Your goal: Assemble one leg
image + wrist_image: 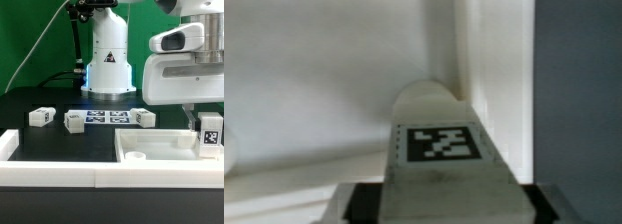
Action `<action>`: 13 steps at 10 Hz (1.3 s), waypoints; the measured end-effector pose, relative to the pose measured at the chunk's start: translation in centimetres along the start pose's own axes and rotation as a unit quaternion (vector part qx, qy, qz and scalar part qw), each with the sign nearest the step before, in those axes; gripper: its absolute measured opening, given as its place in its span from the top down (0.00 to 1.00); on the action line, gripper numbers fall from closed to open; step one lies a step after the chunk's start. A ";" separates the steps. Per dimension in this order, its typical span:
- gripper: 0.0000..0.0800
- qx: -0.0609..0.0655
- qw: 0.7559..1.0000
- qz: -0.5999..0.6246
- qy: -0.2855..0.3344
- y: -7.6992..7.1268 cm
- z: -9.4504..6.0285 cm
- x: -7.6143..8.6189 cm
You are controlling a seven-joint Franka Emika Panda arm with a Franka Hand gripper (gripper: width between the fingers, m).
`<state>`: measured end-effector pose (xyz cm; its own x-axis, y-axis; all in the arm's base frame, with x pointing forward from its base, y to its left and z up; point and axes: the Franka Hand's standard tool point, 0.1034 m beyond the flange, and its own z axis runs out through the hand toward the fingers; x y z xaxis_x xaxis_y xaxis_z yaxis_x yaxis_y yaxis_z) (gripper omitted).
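My gripper (206,120) is shut on a leg (211,136), a stubby white peg with a black-and-white tag. It holds the leg upright over the corner of the large flat white panel (150,148) on the exterior view's right. In the wrist view the leg (441,150) fills the space between the two dark fingers (370,200), with the gripper (450,208) closed on it. Its tip points at the panel's raised rim (466,60). Three more legs lie on the black table: one (41,117), one (75,120), one (145,118).
The marker board (105,117) lies between the loose legs, in front of the robot base (108,60). A white raised border (60,178) runs along the table's front and up the exterior view's left side.
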<state>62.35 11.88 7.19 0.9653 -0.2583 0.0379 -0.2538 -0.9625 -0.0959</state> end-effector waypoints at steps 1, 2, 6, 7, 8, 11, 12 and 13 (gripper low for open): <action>0.63 0.008 0.998 0.066 0.008 0.1 0.0 -0.1; 0.63 0.020 0.990 0.137 0.014 0.1 0.1 -0.2; 0.63 0.033 0.922 0.385 0.026 -0.2 0.2 -0.5; 0.63 0.033 0.894 0.445 0.026 -0.3 0.2 -0.5; 0.63 0.031 0.874 0.483 0.027 -0.3 0.2 -0.5; 0.63 0.049 0.816 0.576 0.011 -0.3 0.3 -0.5; 0.63 0.051 0.805 0.591 0.008 -0.3 0.3 -0.5; 0.63 0.056 0.775 0.630 0.000 -0.3 0.3 -0.5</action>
<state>61.94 12.36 6.87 -0.0431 -0.9870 -0.1550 -0.9876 0.0655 -0.1425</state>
